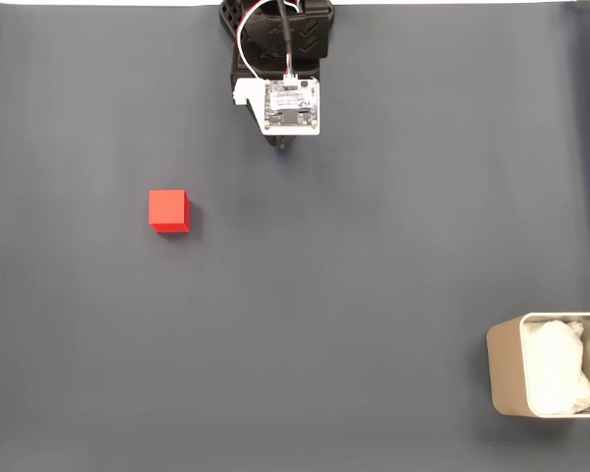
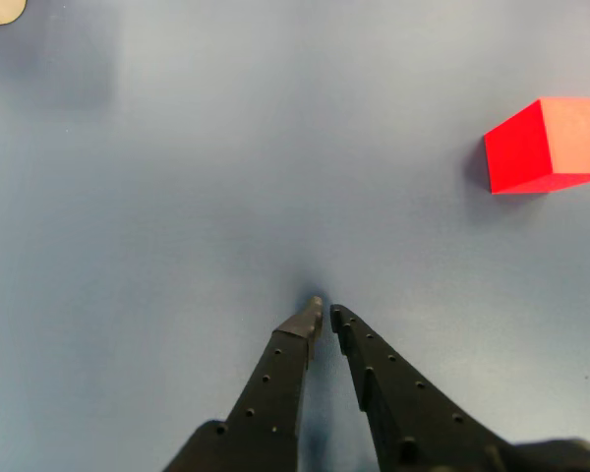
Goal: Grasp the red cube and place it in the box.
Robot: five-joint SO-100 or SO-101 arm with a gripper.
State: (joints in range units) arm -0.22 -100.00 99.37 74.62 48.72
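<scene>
The red cube (image 1: 168,210) rests on the dark grey mat, left of centre in the fixed view; in the wrist view the red cube (image 2: 551,145) lies at the upper right. The beige box (image 1: 504,374) with white lining stands at the lower right edge of the fixed view, and a beige corner of the box (image 2: 0,10) peeks in at the wrist view's top left. My gripper (image 2: 325,314) is shut with nothing between its black fingers, hovering over bare mat, well apart from the cube. In the fixed view the gripper (image 1: 283,146) sits at the top centre under the arm.
The arm's body with a white circuit board (image 1: 292,106) and cables occupies the top centre of the fixed view. The dark grey mat (image 1: 354,295) covers the whole table, with a pale strip along the far edge.
</scene>
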